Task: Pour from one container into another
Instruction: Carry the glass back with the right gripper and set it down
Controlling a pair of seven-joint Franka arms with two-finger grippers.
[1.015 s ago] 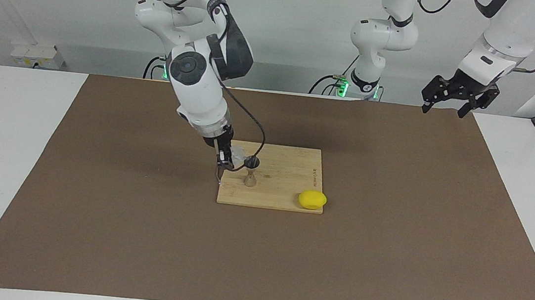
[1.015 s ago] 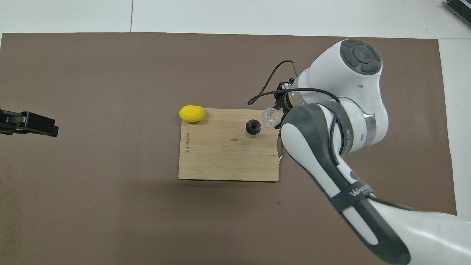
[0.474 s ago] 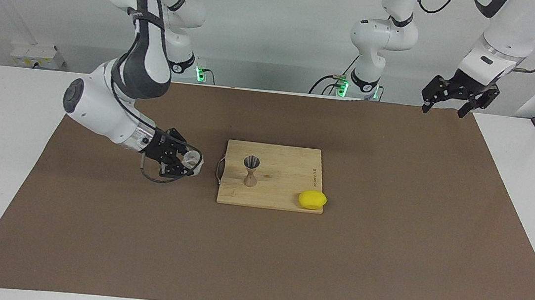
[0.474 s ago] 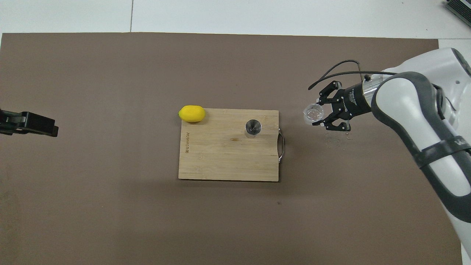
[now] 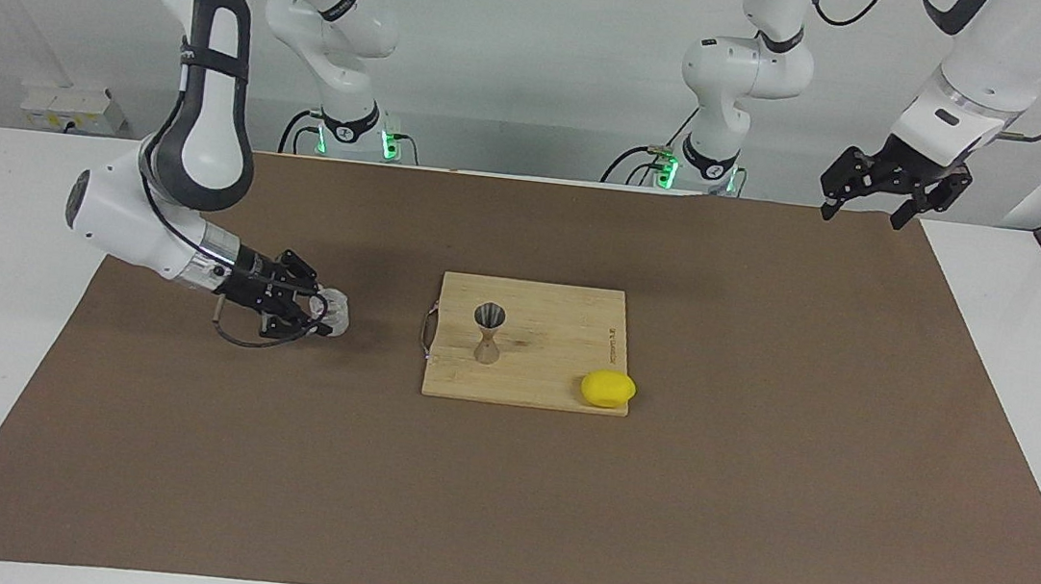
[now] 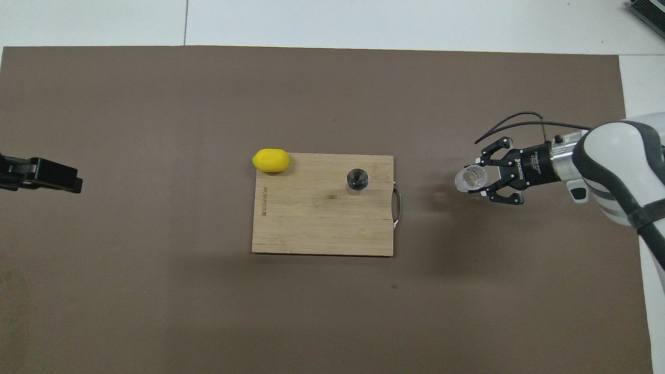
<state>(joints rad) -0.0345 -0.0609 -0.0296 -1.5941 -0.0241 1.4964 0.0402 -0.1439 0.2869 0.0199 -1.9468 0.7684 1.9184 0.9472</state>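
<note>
The clear glass tumbler is upright, low over the brown mat, toward the right arm's end of the table, apart from the board. My right gripper reaches in slanting down and is shut on it. The metal hourglass jigger stands upright on the wooden cutting board. My left gripper is open and empty, waiting high over the mat's edge at the left arm's end.
A yellow lemon lies at the board's corner farther from the robots, toward the left arm's end. The board has a metal handle on the side facing the tumbler. The brown mat covers most of the table.
My right gripper carried the tumbler from beside the jigger's rim off the board, toward the right arm's end, turned it upright and is still lowering it toward the mat. The left arm has not moved.
</note>
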